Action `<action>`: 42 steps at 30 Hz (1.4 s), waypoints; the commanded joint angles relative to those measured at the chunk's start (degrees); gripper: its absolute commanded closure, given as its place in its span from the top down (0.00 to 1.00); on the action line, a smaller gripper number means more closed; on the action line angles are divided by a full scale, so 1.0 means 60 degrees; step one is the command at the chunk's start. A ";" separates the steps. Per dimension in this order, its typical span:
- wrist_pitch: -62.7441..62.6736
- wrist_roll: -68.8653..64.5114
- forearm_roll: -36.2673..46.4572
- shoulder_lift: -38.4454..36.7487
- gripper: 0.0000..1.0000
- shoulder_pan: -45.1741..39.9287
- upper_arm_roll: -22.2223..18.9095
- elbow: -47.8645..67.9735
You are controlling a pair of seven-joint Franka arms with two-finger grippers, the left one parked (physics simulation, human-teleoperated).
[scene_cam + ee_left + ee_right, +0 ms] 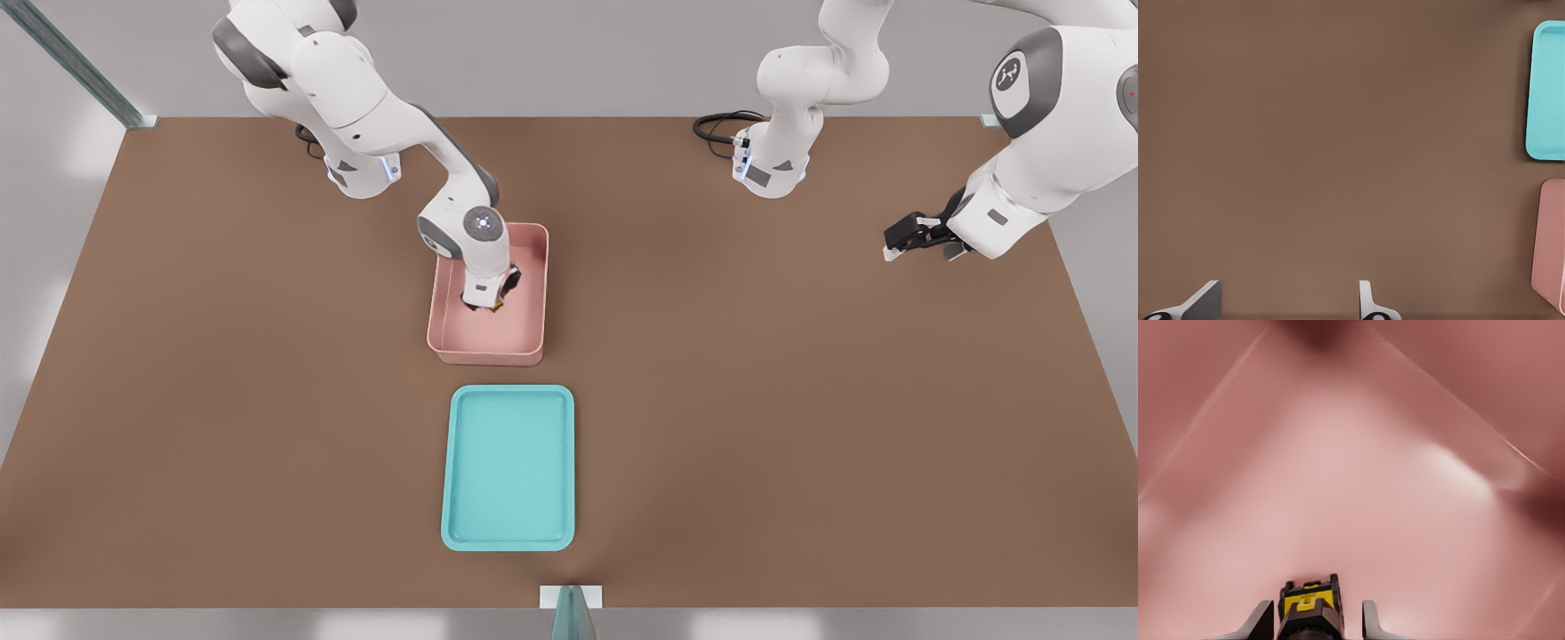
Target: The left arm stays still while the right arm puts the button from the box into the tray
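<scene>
The right arm (382, 116) reaches down from the back of the brown worktop (800, 400) into the pink box (487, 342). Its gripper (487, 305) is low inside the box, close to the floor of it. The arm's own wrist and round lit cap cover much of the box in the front view, so the button is only a tiny dark and yellow speck there, under the wrist.

The right wrist view shows what the front view hides. The button (1309, 603) sits right between the two fingers (1259, 623), one on each side. The fingers are narrow, just beside the button's black body. There looks to be a thin gap on each side, so I cannot tell if they are pinching it or only close to it. All around is the pink floor and the slanted walls of the box (1358, 473). Nothing else lies in the box.

The teal tray (508, 542) lies flat on the worktop, nearer the camera than the box, with a strip of bare worktop between them. Nothing is in it. The box's tall wall stands between the button and the tray.

The left wrist view looks down on bare worktop (1338, 147). At one edge it catches a piece of the tray (1546, 93) and a corner of the box (1550, 240), set apart from each other. It shows no button.

At the back, black cables (720, 124) lie coiled by an arm's base.
</scene>
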 commanded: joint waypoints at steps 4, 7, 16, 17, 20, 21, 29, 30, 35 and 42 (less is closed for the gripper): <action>0.0056 0.0879 -0.0345 0.0007 0.53 -0.0066 0.0002 -0.0090; -0.0032 0.0879 -0.0345 -0.0052 0.52 -0.0110 0.0090 -0.0031; -0.0032 0.0865 -0.0536 0.0095 0.52 -0.0124 0.0090 -0.0177; -0.0032 0.0865 -0.0536 0.0109 0.52 -0.0124 0.0090 -0.0177; -0.0281 0.0879 -0.0536 0.0051 0.49 -0.0154 0.0090 -0.0075; -0.0281 0.0850 -0.0536 -0.0037 0.49 -0.0314 0.0119 -0.0046; -0.2933 -0.1054 0.0211 0.0900 0.49 -0.4416 0.3107 0.5476; -0.2933 -0.1098 0.0124 0.1603 0.49 -0.4446 0.3063 0.6501; -0.1776 -0.1494 -0.2733 0.5793 0.49 -0.3772 0.2976 1.0047; -0.2140 -0.1406 -0.2719 0.5574 1.00 -0.3859 0.3121 1.0018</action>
